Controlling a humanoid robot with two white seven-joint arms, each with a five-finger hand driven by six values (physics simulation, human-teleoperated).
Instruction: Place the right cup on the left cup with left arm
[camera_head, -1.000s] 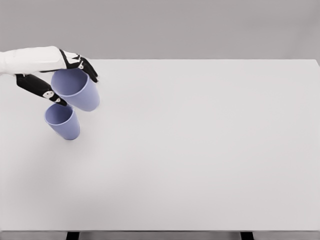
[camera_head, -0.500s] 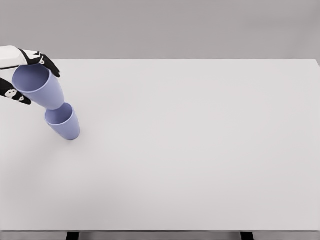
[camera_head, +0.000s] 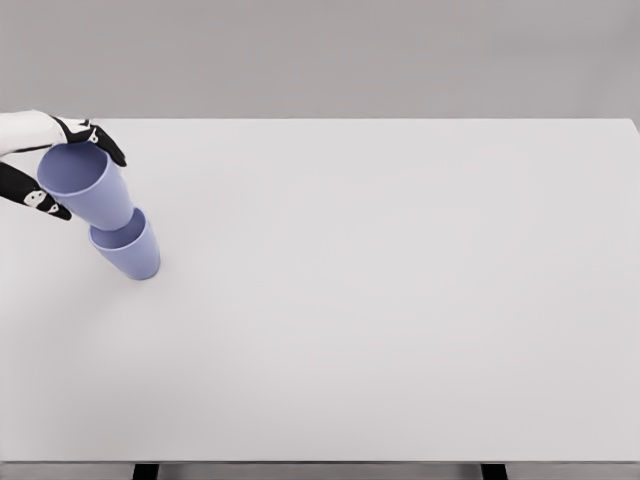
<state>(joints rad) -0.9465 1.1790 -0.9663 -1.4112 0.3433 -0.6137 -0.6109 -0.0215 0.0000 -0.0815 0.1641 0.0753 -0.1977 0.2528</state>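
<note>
Two lavender-blue cups show at the far left of the head view. The lower cup (camera_head: 128, 254) stands on the white table (camera_head: 380, 300), leaning a little. The upper cup (camera_head: 88, 187) is tilted, and its base dips into the lower cup's mouth. My left hand (camera_head: 62, 168) reaches in from the left edge and is shut on the upper cup near its rim, with dark fingers (camera_head: 103, 143) over the far side and the thumb on the near side. The right arm is out of view.
The table's left edge is out of view. A plain grey wall stands behind the table. Dark table legs (camera_head: 145, 471) show below the front edge.
The held cup travelled left from beside the standing cup to above it, then came down and slightly right, so its base now sits in the lower cup's mouth.
</note>
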